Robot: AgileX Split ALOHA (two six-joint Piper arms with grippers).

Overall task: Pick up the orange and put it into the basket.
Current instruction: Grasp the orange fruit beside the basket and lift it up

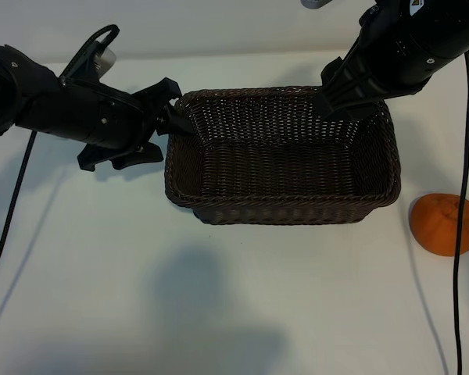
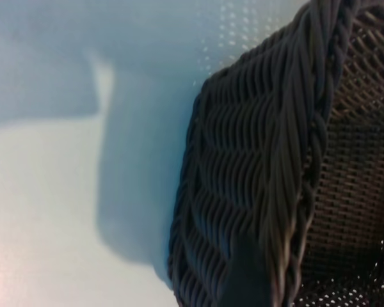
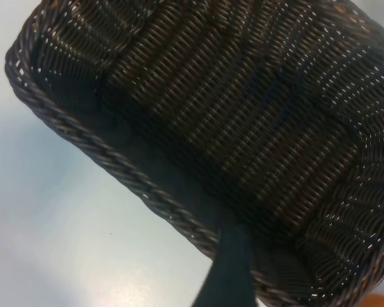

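The orange (image 1: 434,223) lies on the white table to the right of the basket (image 1: 281,211), apart from it and untouched. The dark-brown wicker basket stands mid-table with nothing in it. My left gripper (image 1: 174,109) is open at the basket's far left corner, with its fingers spread by the rim. In the left wrist view one dark finger (image 2: 246,275) lies over the basket's outer wall (image 2: 243,160). My right gripper (image 1: 340,98) is open over the far right rim. In the right wrist view one finger (image 3: 230,268) crosses the braided rim (image 3: 115,163).
The right arm's black cable (image 1: 458,273) hangs down in front of the orange. The left arm's cable (image 1: 12,211) trails over the table at the left. White tabletop (image 1: 219,312) stretches in front of the basket.
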